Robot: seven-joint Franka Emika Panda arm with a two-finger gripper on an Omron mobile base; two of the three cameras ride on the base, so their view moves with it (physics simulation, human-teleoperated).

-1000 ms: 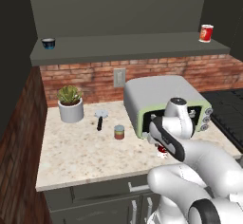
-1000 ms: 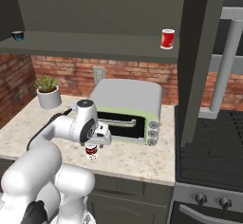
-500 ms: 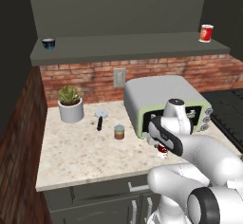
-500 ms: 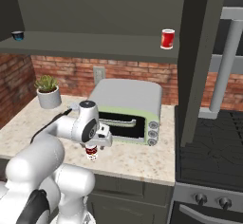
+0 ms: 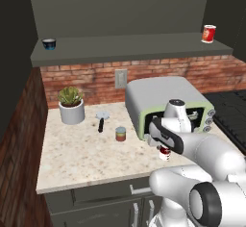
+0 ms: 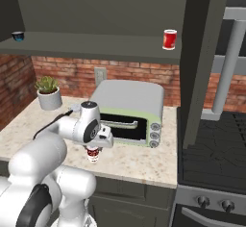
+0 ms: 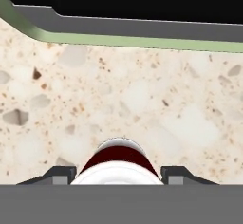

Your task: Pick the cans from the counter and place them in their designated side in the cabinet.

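My gripper (image 5: 165,148) points down in front of the toaster oven, shut on the dark red and white can (image 5: 165,153). From the right, the same can (image 6: 93,154) stands just under the gripper (image 6: 93,149), on the counter (image 6: 129,161). In the hand view the can (image 7: 118,157) sits between the two fingertips (image 7: 59,173). The second can (image 5: 120,134), with an orange-red label, stands alone on the counter (image 5: 72,158) to the left. Overhead is the cabinet shelf (image 5: 129,47).
A pale green toaster oven (image 5: 163,96) stands right behind the gripper. On the shelf are a bright red can (image 5: 208,33) at the right and a blue bowl (image 5: 48,44) at the left. A potted plant (image 5: 71,107) and a small dark-handled tool (image 5: 101,121) sit at the back left. The stove (image 6: 211,149) is to the right.
The jaws have closed onto the dark red and white can. The arm has hardly moved.
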